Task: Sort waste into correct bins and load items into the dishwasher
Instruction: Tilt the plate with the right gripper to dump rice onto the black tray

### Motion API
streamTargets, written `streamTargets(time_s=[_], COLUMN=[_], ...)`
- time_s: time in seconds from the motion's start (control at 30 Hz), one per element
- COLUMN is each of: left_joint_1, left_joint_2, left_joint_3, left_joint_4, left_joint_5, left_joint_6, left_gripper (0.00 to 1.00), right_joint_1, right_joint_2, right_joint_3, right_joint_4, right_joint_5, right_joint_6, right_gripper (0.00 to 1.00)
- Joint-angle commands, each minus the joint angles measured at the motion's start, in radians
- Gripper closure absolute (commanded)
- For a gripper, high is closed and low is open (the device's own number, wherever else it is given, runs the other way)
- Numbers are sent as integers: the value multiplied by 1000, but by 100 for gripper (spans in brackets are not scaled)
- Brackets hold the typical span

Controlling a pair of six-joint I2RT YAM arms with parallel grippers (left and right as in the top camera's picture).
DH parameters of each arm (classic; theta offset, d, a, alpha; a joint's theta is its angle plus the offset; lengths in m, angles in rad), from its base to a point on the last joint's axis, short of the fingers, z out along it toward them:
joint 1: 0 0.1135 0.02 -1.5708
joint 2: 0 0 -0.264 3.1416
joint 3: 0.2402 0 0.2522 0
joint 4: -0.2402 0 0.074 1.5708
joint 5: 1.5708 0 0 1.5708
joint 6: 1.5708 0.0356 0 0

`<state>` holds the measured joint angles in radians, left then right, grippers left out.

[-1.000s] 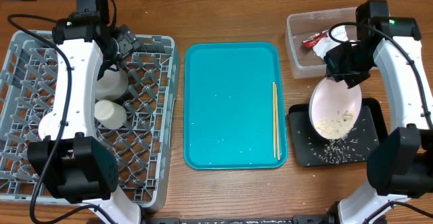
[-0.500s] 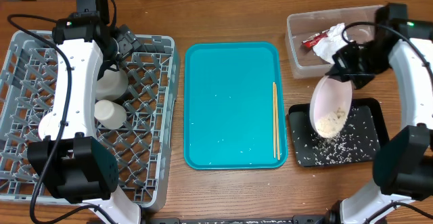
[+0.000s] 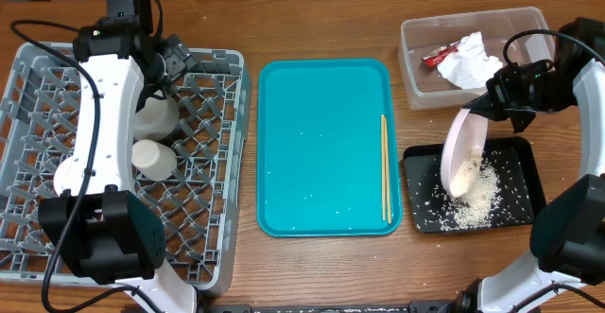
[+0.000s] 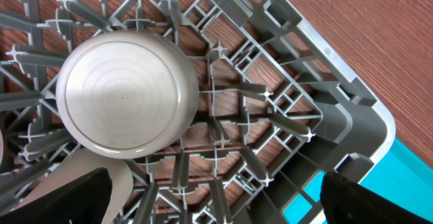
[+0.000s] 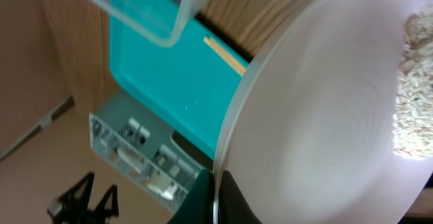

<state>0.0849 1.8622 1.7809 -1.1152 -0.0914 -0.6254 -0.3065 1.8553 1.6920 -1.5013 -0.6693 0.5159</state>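
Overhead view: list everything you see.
table: one, wooden, underneath.
dish rack: one, grey, left.
dishes: three, whitish, upturned in rack.
teal tray: one, centre.
chopsticks: one pair, wooden, on teal tray.
clear tub: one, far right.
napkin: one, white, in tub.
wrapper: one, red-white, in tub.
black tray: one, near right.
rice: scattered, whitish, on black tray.
plate: one, white-pink, tilted over black tray.
left gripper: open, above rack.
right gripper: shut on plate.

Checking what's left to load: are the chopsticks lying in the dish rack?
No, the chopsticks lie on the teal tray, along its right edge.
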Motion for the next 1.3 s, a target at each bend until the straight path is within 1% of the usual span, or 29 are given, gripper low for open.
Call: streamTargets(time_s=[0.0,0.07,0.37,0.47,0.5,0.67,0.8,0.9,1.0,1.07,1.13,1.27], left_joint_1=[-6,-6,-6,-6,-6,-6,-6,-6,-6,-6,-6,-6], left_joint_2=[16,16,16,16,16,16,16,16,16,16,16,16], left_joint_3=[21,21,21,21,21,21,21,21,21,21,21,21], left_joint_4=[-4,-2,-2,-3,-3,4,1,0,-2,2,3,3], left_joint_5=[-17,-17,-17,-16,-16,-16,-16,-16,-16,-16,-16,-16], left_joint_6=[5,5,5,5,5,4,4,5,5,4,4,4], left_gripper=[0,0,0,0,0,0,0,0,0,0,0,0], right_joint_1=[-28,-49,-114,-116,-116,-117,-123,-140,-154,-161,-161,-161], right_joint_2=[-15,-15,-15,-15,-15,-15,-13,-13,-13,-13,-16,-13], right_joint_3=[-3,-3,-3,-3,-3,-3,-3,-3,-3,-3,-3,-4], right_joint_4=[-24,-38,-87,-146,-146,-166,-110,-150,-140,-195,-191,-175], right_joint_5=[-111,-149,-168,-262,-267,-272,-271,-300,-290,-299,-322,-325], right_joint_6=[-99,-133,-183,-274,-281,-285,-254,-279,-284,-301,-322,-308], right_gripper=[96,97,97,96,96,97,96,97,96,96,97,97])
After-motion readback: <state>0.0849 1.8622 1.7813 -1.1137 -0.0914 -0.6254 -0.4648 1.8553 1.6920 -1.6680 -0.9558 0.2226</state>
